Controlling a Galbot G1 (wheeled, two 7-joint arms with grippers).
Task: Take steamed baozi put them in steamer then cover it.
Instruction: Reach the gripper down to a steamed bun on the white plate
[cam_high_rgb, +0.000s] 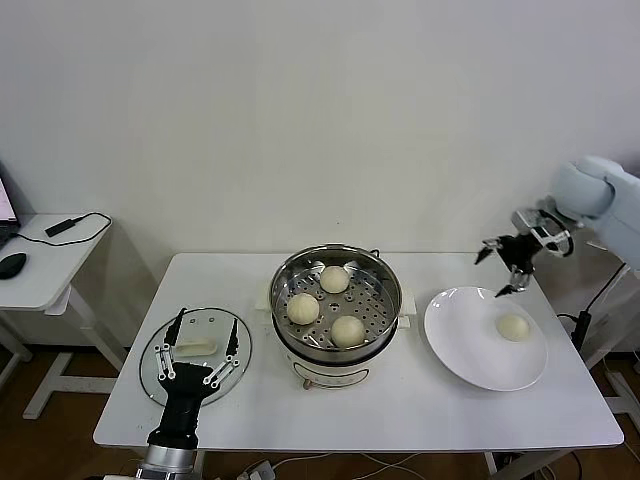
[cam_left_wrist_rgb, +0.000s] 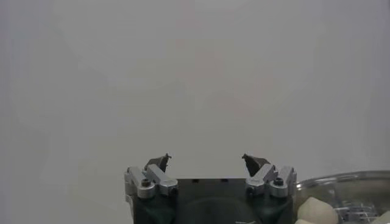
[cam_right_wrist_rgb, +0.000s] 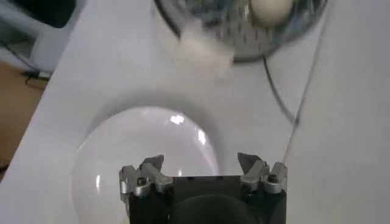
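**Three buns loaded, one on the plate, lid not yet on**

Landmark: the round shiny stainless-steel steamer (cam_high_rgb: 336, 300) on its cream-white electric base, at the middle of the white worktop (cam_high_rgb: 400, 405).

Buns: three small, smooth, cream-white domed baozi sit on the perforated tray inside the steamer: one at the far side (cam_high_rgb: 334, 279), one toward the robot's left (cam_high_rgb: 303, 308), one at the near side (cam_high_rgb: 347, 330). They lie apart from each other. The fourth baozi (cam_high_rgb: 514, 326) lies outside, on the flat white round plate (cam_high_rgb: 470, 350) just to the right of the steamer.

Lid: the round clear glass cover (cam_high_rgb: 196, 352) with its cream-white bar handle lies flat on the worktop, to the left of the steamer. The steamer is uncovered.

Claws: the right claw (cam_high_rgb: 506, 264) hangs in the air to the right of the steamer, above the far edge of the plate, fingers spread and holding nothing. The left claw (cam_high_rgb: 199, 348) is over the cover, released, its fingers high in the air and pointing forward, well clear of the glass.

Progress (judgement): roughly three quarters of loading done. Remaining: move the last baozi into the steamer, where the right part of the tray looks free, then set the cover on.
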